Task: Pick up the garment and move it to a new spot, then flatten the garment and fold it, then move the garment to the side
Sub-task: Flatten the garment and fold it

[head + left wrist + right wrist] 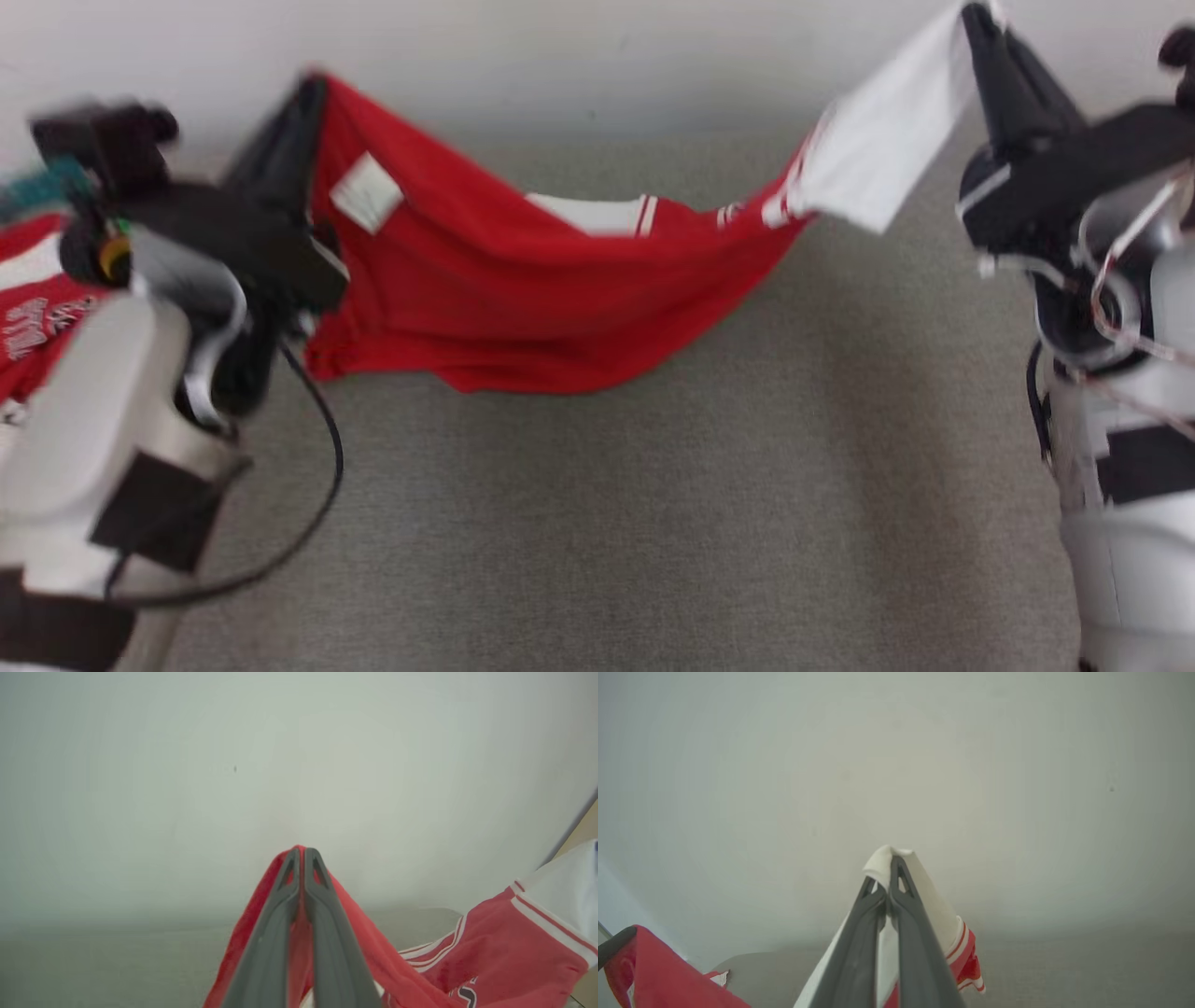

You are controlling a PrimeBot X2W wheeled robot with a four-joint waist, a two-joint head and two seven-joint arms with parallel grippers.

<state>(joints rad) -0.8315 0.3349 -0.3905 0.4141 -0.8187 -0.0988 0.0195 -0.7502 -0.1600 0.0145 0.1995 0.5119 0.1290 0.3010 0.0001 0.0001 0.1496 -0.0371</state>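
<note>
Which kind of room is unclear — grey carpet-like surface (pixel 597 523), bare white wall (pixel 597 56).

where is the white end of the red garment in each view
head view: white end at upper right, pinched by the right gripper.
left wrist view: white end at the right edge, low.
right wrist view: white end at centre, draped over the closed gripper's tip.
shared landmark: the red-and-white striped trim where white meets red.
</note>
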